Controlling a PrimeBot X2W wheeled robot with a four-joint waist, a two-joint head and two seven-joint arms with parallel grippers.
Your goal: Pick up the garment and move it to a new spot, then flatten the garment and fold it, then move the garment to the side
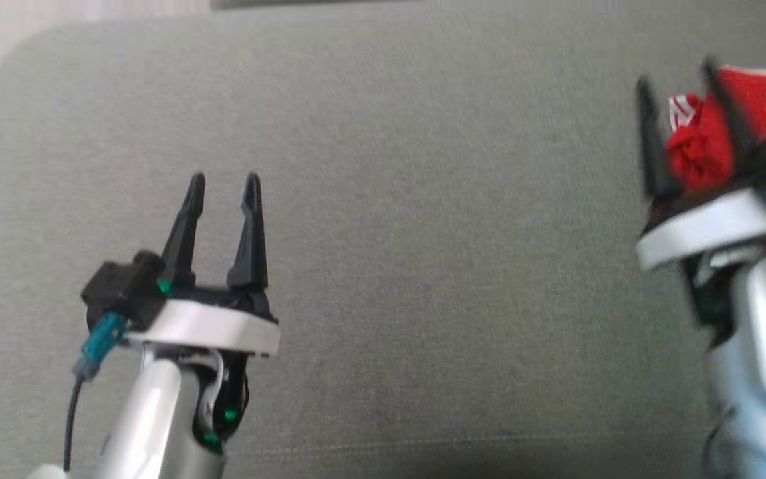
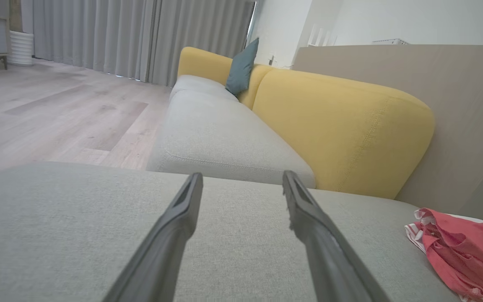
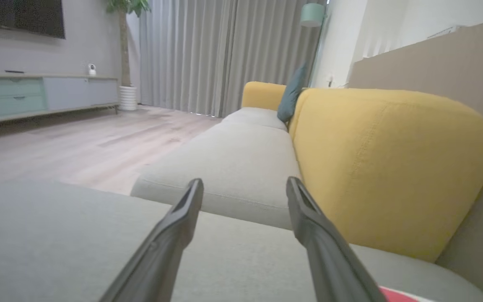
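- Wide grey cushion spreads between the arms; red garment bunched at its right edge.
- Left gripper hovers, fingers spread; right gripper, likewise parted, apparently over the garment.

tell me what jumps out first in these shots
The crumpled red garment with white trim, lying at the right edge of the grey seat cushion by the open right gripper. Then the yellow sofa backrest beyond it, with a teal pillow leaning further along.
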